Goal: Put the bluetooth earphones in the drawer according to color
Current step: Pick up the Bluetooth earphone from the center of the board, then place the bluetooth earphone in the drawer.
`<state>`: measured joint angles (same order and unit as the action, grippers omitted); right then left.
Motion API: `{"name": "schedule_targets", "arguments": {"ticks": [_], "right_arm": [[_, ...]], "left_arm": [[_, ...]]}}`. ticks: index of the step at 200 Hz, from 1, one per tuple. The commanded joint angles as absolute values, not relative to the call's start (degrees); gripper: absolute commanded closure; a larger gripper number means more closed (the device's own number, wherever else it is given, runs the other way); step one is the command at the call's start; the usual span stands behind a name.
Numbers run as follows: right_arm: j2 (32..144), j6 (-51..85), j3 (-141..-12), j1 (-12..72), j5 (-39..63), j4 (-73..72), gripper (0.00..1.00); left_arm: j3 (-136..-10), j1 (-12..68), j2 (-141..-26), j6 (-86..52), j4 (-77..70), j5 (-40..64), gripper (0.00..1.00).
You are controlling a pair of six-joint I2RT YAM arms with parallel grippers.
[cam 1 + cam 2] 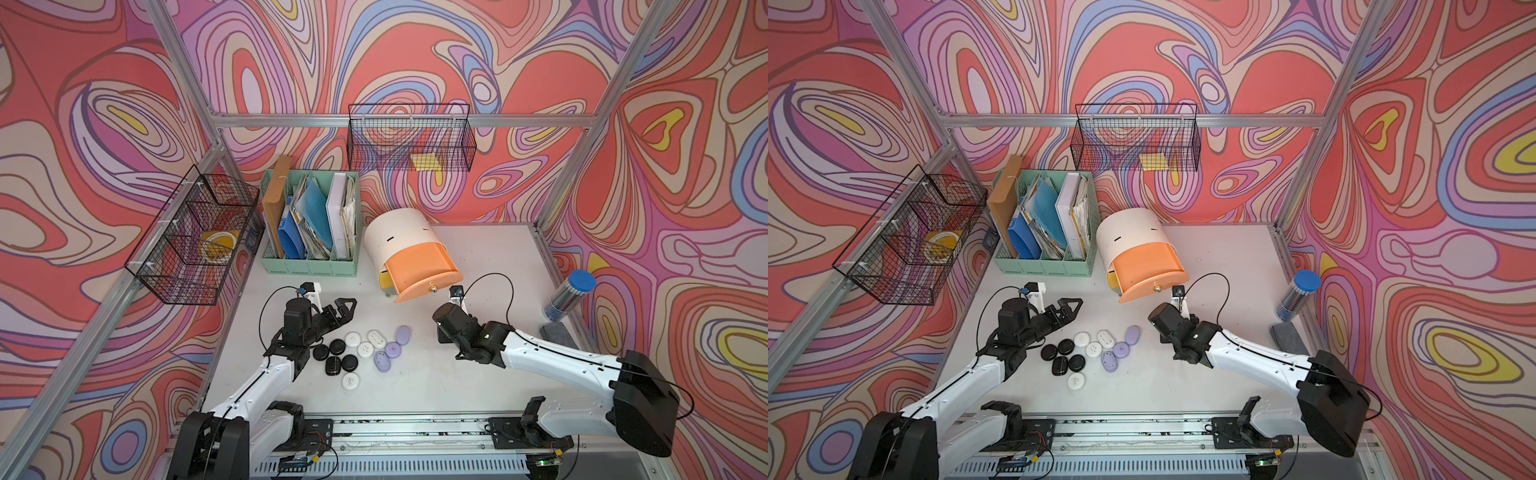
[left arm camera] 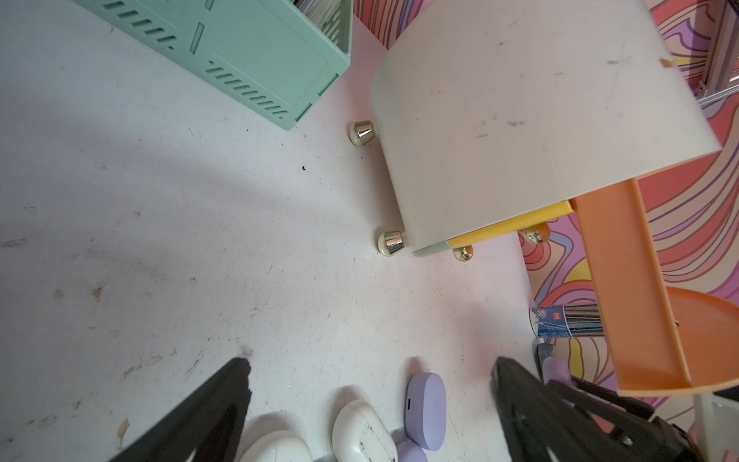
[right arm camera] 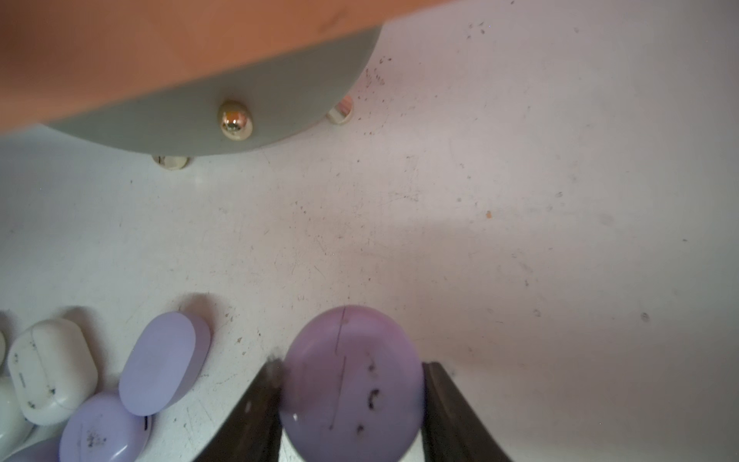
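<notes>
Eleven bluetooth earphones (image 1: 365, 349) (four black, four white, three lilac) lie loose in one cluster on the tabletop (image 1: 478, 257), in front of the drawer chest (image 1: 399, 237). One further lilac case (image 3: 352, 396) is clamped between the fingers of the right tool (image 3: 352, 368), just in front of the chest. The chest's peach top drawer (image 1: 424, 270) is pulled out. Left tool (image 1: 347, 311): jaws spread wide, empty, also in front of the chest.

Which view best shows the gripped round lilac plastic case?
Right wrist view: the round lilac case sits large between the fingers. Both top views hide it under the arm; left wrist shows perhaps a sliver.
</notes>
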<state>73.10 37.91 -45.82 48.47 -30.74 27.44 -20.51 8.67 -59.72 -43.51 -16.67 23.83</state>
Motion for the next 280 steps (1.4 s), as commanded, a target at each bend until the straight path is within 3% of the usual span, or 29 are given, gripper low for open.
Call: {"name": "schedule_targets", "arguments": {"ticks": [1, 70, 135, 192, 210, 235, 280], "right_arm": [[69.4, 39.1, -49.3, 46.6, -34.5, 37.2, 0.79], [67.9, 28.0, -63.7, 39.1, -31.4, 40.7, 0.78], [80.5, 18.4, -81.8, 35.3, -19.2, 36.9, 0.78], [89.7, 17.2, -87.6, 32.9, -9.2, 34.4, 0.75], [91.1, 17.2, -88.1, 32.3, -8.9, 34.6, 0.68], [91.5, 17.3, -88.2, 31.8, -8.7, 35.0, 0.45], [89.4, 17.0, -88.5, 31.4, -8.0, 36.1, 0.27]], "left_arm": [[-20.4, 8.9, -59.3, -43.0, -17.1, 23.8, 0.01], [-20.6, 8.9, -59.9, -43.2, -17.0, 24.1, 0.01], [-21.0, 8.9, -60.3, -43.0, -16.5, 23.9, 0.01], [-21.4, 9.0, -60.6, -42.9, -15.8, 24.6, 0.02], [-21.7, 9.2, -60.1, -42.5, -15.0, 24.4, 0.02], [-22.4, 10.3, -58.6, -41.3, -12.0, 22.4, 0.03], [-23.6, 14.6, -55.9, -40.7, -7.3, 17.9, 0.03]]}}
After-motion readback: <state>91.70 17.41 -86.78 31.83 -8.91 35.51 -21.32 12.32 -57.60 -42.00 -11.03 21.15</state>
